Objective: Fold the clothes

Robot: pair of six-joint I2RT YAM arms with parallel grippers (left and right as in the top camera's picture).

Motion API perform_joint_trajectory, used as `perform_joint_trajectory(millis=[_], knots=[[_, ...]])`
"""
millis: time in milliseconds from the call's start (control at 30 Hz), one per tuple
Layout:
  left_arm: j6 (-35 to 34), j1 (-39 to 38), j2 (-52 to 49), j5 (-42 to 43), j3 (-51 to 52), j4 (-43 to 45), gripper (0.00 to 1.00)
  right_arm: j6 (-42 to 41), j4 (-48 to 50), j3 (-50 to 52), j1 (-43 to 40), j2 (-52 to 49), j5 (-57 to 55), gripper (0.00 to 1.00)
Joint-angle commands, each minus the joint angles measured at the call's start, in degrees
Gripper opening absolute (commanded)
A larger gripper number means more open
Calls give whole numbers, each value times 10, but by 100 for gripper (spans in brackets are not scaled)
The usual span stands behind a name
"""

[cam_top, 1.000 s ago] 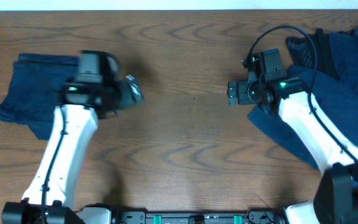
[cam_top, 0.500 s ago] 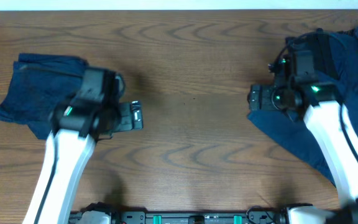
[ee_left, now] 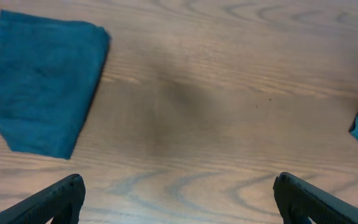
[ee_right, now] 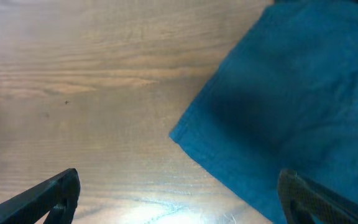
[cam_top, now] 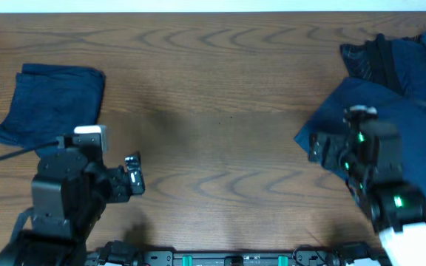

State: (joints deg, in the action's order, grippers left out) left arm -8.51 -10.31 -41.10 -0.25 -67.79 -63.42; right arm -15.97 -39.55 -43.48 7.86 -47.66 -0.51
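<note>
A folded navy garment (cam_top: 50, 103) lies flat at the table's left, and in the left wrist view it (ee_left: 39, 87) sits at the upper left. A loose, wrinkled pile of navy clothes (cam_top: 398, 96) covers the right side. My left gripper (cam_top: 134, 181) hovers near the front, below and right of the folded piece. It is open, with bare wood between its fingers (ee_left: 61, 199). My right gripper (cam_top: 315, 148) is open too and hangs at the pile's left corner. In the right wrist view that cloth corner (ee_right: 278, 106) lies ahead, between its fingers (ee_right: 55, 193).
The brown wooden table (cam_top: 220, 111) runs between the two heaps. Its far edge lies along the top of the overhead view. The arm bases stand at the front edge (cam_top: 220, 258). A black cable (cam_top: 6, 159) trails left of the left arm.
Both arms have drawn back toward the front edge. The left one left the folded garment's side, and the right one rose at the pile's left edge. Both stay open.
</note>
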Motion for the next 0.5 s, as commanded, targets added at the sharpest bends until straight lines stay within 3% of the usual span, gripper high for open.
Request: perform_joint_trajectory(millis=[0,233,467], knots=[[14,1,35,-26,8,-6,98,-11,2,24,5,65,-21,99],[-15,1,128,-39,91,0,98,-11,-3,29,5,114,-32,99],[-17,1,123,-38,115,34,98,-12,-3,29,4,109,-53,99]])
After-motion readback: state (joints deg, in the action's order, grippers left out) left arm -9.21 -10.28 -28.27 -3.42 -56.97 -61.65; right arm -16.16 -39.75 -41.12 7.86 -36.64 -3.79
